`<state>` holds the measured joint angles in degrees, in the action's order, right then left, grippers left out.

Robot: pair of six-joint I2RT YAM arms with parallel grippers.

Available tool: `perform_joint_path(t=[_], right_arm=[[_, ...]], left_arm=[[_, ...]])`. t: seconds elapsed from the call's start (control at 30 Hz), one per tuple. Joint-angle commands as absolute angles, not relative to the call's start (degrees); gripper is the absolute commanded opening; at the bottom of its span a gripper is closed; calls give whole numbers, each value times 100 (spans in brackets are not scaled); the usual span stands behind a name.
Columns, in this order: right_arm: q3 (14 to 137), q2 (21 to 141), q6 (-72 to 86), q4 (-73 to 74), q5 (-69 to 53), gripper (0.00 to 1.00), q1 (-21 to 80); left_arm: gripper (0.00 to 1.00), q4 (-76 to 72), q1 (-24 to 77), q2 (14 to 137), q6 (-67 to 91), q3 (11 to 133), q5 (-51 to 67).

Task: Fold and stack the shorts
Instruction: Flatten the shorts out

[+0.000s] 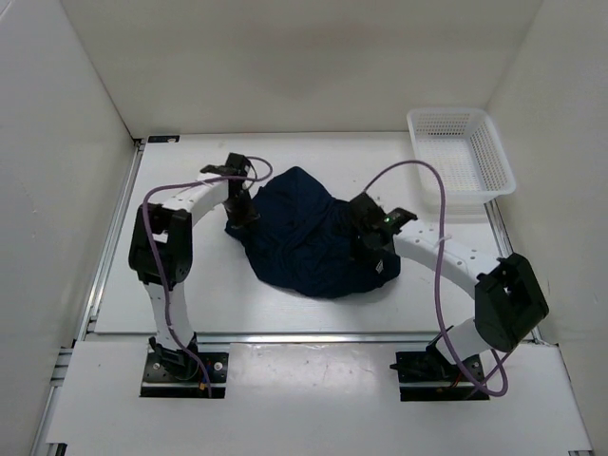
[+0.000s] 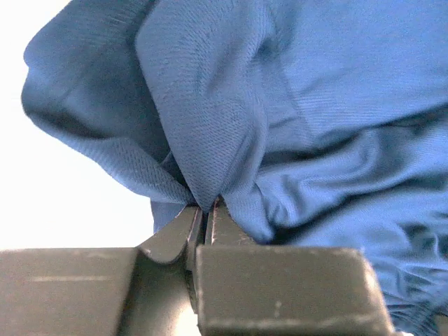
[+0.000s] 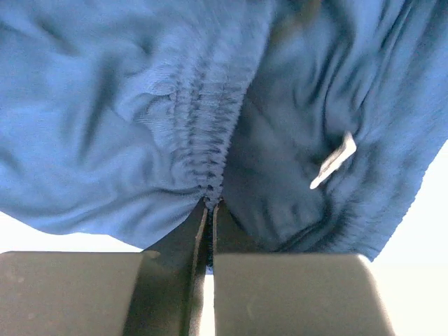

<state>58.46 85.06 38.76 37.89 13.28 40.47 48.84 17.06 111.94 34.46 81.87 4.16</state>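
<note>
You see the shorts point(image 1: 309, 237) as a crumpled dark blue heap near the middle of the table point(image 1: 190, 294), between your two arms, and they are not folded. Your left end effector point(image 1: 241, 215) is at the left edge of the heap. The left wrist view shows its two fingers pressed together on a pinch of the cloth, so it is grasping the shorts. From this pinch the fabric goes up and spreads in wide folds to both sides. Your right end effector point(image 1: 367, 249) is at the right side of the heap, a little nearer to you than the left one. In the right wrist view its fingers are also clenched, and they grip the shorts at the gathered waistband point(image 3: 206, 126), whose small pleats run up from the fingertips. A small white tag point(image 3: 334, 161) sits on the cloth to the right of the waistband in that view. From above you cannot tell how much of the cloth is lifted and how much rests on the table. The white basket point(image 1: 462, 152) stands at the far right corner of the table, well apart from the shorts.
</note>
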Motion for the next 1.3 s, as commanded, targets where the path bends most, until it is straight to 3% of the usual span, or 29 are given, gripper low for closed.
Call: perform_joint_path(t=[0.0, 0.13, 0.23, 0.33, 0.47, 0.5, 0.53, 0.57, 0.6, 0.63, 0.67, 0.73, 0.77, 0.8, 0.83, 0.87, 0.93, 0.97, 1.07, 1.2, 1.23, 1.27], right_arm=[[6888, 8095, 3130, 3893, 1958, 0, 3701], [8328, 7719, 2427, 3946, 2091, 0, 3174], [8437, 7114, 1979, 3675, 2328, 0, 3121], [7676, 6208, 1916, 3279, 2522, 0, 3120], [5691, 4723, 2073, 2830, 2276, 0, 3120], [5304, 4172, 2440, 2830, 2146, 0, 3120], [4630, 3931, 2617, 2926, 2031, 6, 3120], [4353, 3589, 2837, 3040, 1935, 32, 3120], [4133, 3447, 3326, 3328, 1881, 45, 3120], [3818, 3332, 3549, 3470, 1881, 57, 3120], [3701, 3166, 3733, 3585, 1881, 77, 3120], [3630, 3111, 4174, 3727, 2046, 81, 3120], [3630, 3111, 4271, 3796, 2126, 82, 3120], [3708, 3172, 4445, 3919, 2205, 76, 3120], [3796, 3382, 4543, 4007, 2276, 66, 3120], [3901, 3532, 4648, 4112, 2329, 34, 3120], [4235, 4066, 4947, 4525, 2330, 6, 3120], [4341, 4252, 5044, 4666, 2225, 0, 3120], [4395, 4780, 5334, 4790, 1175, 0, 3120], [3649, 4852, 5966, 4553, 143, 51, 3173], [3482, 4634, 6246, 4501, -146, 72, 3173], [3324, 4519, 6388, 4430, -254, 78, 3173]], left_arm=[[10, 5149, 1354, 10372, 3235, 8954, 536], [10, 5781, 872, 10082, 3129, 9921, 729], [10, 5845, 572, 9695, 3129, 10248, 975], [10, 5845, 177, 9168, 3129, 9951, 1327], [10, 5521, -26, 8160, 3129, 8278, 1327], [17, 5398, -26, 8000, 3129, 7879, 1432], [35, 5153, -26, 7876, 3129, 7483, 1624], [55, 5063, 43, 7692, 3129, 7131, 1626], [81, 4967, 44, 7621, 3129, 6519, 1704], [87, 4844, 44, 7568, 3129, 6278, 1705], [87, 4843, 44, 7567, 3129, 6101, 1653], [82, 4843, -8, 7454, 3129, 5915, 1557], [69, 4843, -61, 7453, 3129, 5863, 1556], [54, 4843, -62, 7375, 3129, 5862, 1503], [23, 4843, -62, 7296, 3129, 5862, 1503], [14, 4843, -62, 7295, 3199, 5862, 1503], [10, 4843, -62, 7164, 3287, 5696, 1503], [10, 4843, -1, 7163, 3357, 5643, 1416], [10, 4843, 62, 7058, 3488, 5327, 1310], [82, 4791, 227, 6874, 3664, 4747, 1433], [97, 4790, 316, 6821, 3813, 4572, 1485], [100, 4738, 412, 6820, 3919, 4518, 1485]])
